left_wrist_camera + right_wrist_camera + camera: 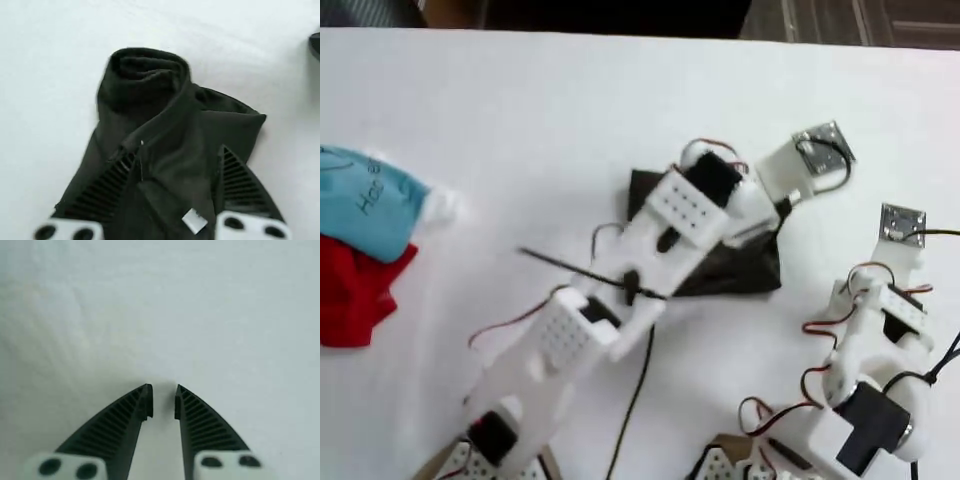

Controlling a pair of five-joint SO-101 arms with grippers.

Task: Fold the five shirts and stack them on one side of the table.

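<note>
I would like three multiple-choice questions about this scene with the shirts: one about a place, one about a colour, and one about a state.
1. Where do the blue shirt and the red shirt lie?
A) at the left edge of the table
B) at its middle
C) at its right edge

2. What colour is the shirt under the left gripper?
A) red
B) black
C) blue

3. How is the left gripper?
A) shut on the red shirt
B) shut over bare table
C) open over a shirt

Answers: 1 A, the high view shows both at that edge. 2 B, the left wrist view shows the black shirt beneath it. 3 C, its fingers stand wide apart.
</note>
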